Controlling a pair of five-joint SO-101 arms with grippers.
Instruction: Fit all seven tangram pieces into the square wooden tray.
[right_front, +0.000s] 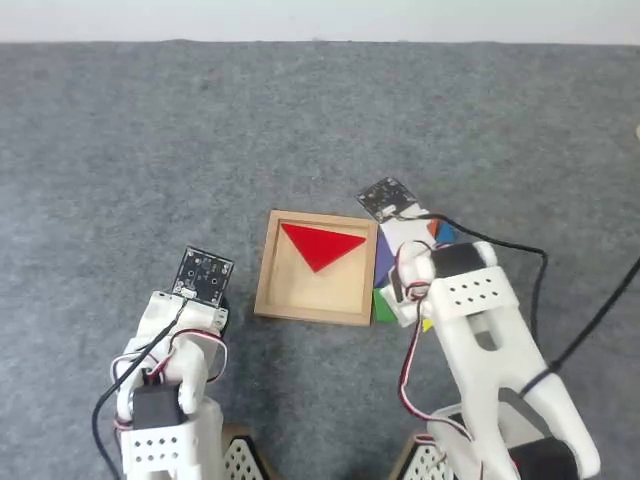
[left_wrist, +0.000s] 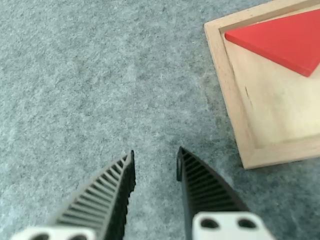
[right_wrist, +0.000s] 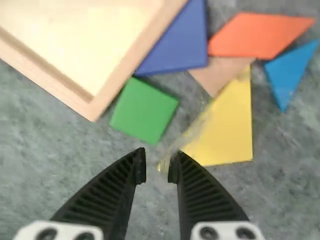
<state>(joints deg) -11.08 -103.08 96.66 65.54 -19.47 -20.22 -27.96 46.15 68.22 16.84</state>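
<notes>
**Operator:** What is on the table for me?

**Spotter:** Item one is the square wooden tray (right_front: 263, 275), mid-mat. It holds one piece, the red triangle (right_front: 322, 243), with its long edge along the far rim and its apex toward the middle. The rest of the floor is bare, so you have open room across the near half.

Item two is six loose pieces on the grey mat (right_front: 120, 150), clustered just beside the tray's right rim:
- blue triangle (right_wrist: 182, 45), against the rim
- green square (right_wrist: 144, 110), by the near corner
- orange parallelogram (right_wrist: 257, 35)
- tan piece (right_wrist: 220, 75)
- small light-blue triangle (right_wrist: 290, 72)
- yellow triangle (right_wrist: 225, 125)

**Operator:** Which gripper, and which way?

**Spotter:** Your right gripper (right_wrist: 157, 159) hangs over that cluster. Its jaws are parted by a narrow slit and pinch nothing I can see. The yellow triangle lies straight ahead of it, with one sharp corner showing in the slit (whether a tip touches it, I cannot tell). Its long edge slants away from the gripper toward the tan piece and faces the green square and the tray.

I judge you would carry it past the green square and over the rim. The tan piece touches it, so expect some nudging.

Your left gripper (left_wrist: 155, 155) is spread wider and empty. It sits over bare mat on the tray's left side, well apart from every loose piece, so the right arm is the nearer.
</notes>
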